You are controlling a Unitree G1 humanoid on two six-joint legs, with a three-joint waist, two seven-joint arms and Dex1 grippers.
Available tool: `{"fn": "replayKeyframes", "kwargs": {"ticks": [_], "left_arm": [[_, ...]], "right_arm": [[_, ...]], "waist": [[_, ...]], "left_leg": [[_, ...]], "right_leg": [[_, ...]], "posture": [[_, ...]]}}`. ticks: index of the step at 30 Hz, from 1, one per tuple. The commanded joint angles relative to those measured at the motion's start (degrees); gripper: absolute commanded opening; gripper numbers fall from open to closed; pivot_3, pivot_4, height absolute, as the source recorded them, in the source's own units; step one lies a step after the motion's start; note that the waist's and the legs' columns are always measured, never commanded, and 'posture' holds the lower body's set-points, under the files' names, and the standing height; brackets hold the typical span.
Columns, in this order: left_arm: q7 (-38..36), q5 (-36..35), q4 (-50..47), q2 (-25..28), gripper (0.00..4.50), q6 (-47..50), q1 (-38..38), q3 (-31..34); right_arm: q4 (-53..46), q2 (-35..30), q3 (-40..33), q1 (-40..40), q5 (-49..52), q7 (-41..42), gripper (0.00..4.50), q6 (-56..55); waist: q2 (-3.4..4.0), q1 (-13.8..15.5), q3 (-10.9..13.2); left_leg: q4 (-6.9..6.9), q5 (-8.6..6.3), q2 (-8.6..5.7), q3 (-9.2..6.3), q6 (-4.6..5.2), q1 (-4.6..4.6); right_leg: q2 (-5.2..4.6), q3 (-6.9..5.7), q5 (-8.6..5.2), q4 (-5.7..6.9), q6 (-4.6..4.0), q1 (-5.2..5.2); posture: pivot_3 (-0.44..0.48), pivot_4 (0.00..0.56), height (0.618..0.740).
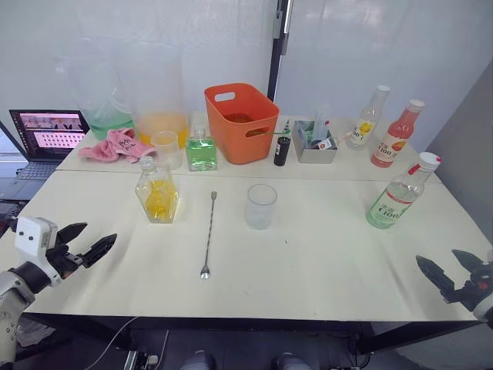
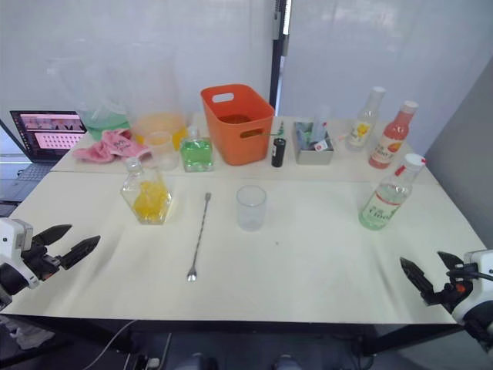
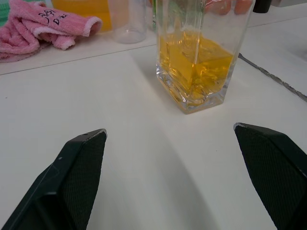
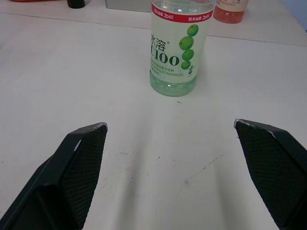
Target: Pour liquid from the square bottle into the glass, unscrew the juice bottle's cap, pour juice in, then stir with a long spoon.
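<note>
The square bottle (image 1: 158, 196) with yellow liquid stands left of centre on the table; it also fills the far part of the left wrist view (image 3: 199, 62). A clear glass (image 1: 260, 206) stands empty near the middle. Between them lies the long spoon (image 1: 209, 233), bowl toward me. The juice bottle (image 1: 400, 195) stands at the right, its white cap (image 1: 428, 160) on, label facing the right wrist view (image 4: 178, 52). My left gripper (image 1: 83, 241) is open at the table's near left edge, short of the square bottle. My right gripper (image 1: 454, 270) is open at the near right edge.
Along the back stand an orange basket (image 1: 239, 121), a green-liquid bottle (image 1: 202, 151), a clear cup (image 1: 166, 149), a pink cloth (image 1: 114, 145), a metal tin (image 1: 314, 142), a yellow-labelled bottle (image 1: 367, 119) and a pink-liquid bottle (image 1: 396, 135). A laptop (image 1: 48, 132) sits far left.
</note>
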Motion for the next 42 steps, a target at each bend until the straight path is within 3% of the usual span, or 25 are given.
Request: {"fn": "replayKeyframes", "kwargs": {"ticks": [1, 7, 10, 15, 19, 28, 42], "left_arm": [[2.16, -0.51, -2.11, -0.63, 4.50, 1.02, 0.18, 1.99], [17.64, -3.66, -15.91, -12.82, 4.50, 6.40, 3.47, 3.57], [26.83, -4.32, -24.41, -20.50, 4.50, 8.44, 3.47, 1.25], [36.19, -0.54, -32.75, -25.42, 4.50, 12.34, 1.44, -6.12], [39.21, 4.09, -33.63, -24.75, 4.50, 14.04, -2.11, -11.75], [45.01, 9.01, -30.98, -24.19, 4.50, 20.32, -11.46, -15.70], [43.93, 13.12, -21.11, -22.74, 4.50, 22.85, -22.57, -18.15]], "right_arm": [[-4.39, 0.00, -1.21, -1.66, 2.71, -0.81, 4.49, 0.82], [-12.97, -2.93, 6.37, -9.38, 10.00, 2.02, 4.49, 6.38], [-13.24, -5.78, 10.77, -13.74, 12.19, 6.61, 4.49, 7.99], [-11.97, -10.04, 18.13, -21.46, 12.66, 15.71, 4.49, 7.94], [-10.78, -12.90, 22.45, -23.56, 10.90, 22.63, 4.49, 7.09], [-9.22, -13.94, 24.24, -23.27, 9.46, 30.74, 4.49, 4.44], [-10.72, -12.45, 23.50, -22.47, 9.09, 28.87, 4.49, 4.07]], "waist": [[0.00, -0.01, 0.00], [0.06, -0.45, -0.01], [0.01, 0.27, -0.01], [-0.03, 1.17, 0.00], [-0.04, 1.40, 0.00], [-0.05, 1.21, 0.01], [-0.08, 1.40, 0.02]], "left_leg": [[0.00, 0.00, 0.00, 0.00, 0.00, 0.00], [0.00, 0.01, 0.07, -0.04, 0.03, 0.02], [0.03, 0.24, 0.00, -0.09, 0.42, -0.01], [0.13, 0.26, -0.13, -0.12, 0.44, -0.07], [0.15, 0.26, -0.16, -0.15, 0.45, -0.07], [0.15, 0.25, -0.18, -0.21, 0.49, -0.08], [0.17, 0.25, -0.23, -0.25, 0.49, -0.10]], "right_leg": [[0.00, 0.00, 0.00, 0.00, 0.00, 0.00], [0.03, 0.07, 0.01, 0.04, 0.02, 0.03], [0.04, 0.05, 0.03, 0.03, 0.05, 0.08], [0.02, 0.11, 0.09, 0.00, 0.16, 0.10], [0.04, 0.11, 0.09, -0.02, 0.17, 0.12], [0.07, 0.11, 0.10, 0.00, 0.18, 0.11], [0.05, 0.09, 0.10, 0.00, 0.19, 0.11]], "posture": [[0.000, 0.150, 0.739], [0.000, 0.150, 0.739], [0.000, 0.150, 0.739], [0.000, 0.150, 0.739], [0.000, 0.150, 0.739], [0.000, 0.150, 0.739], [0.000, 0.150, 0.739]]}}
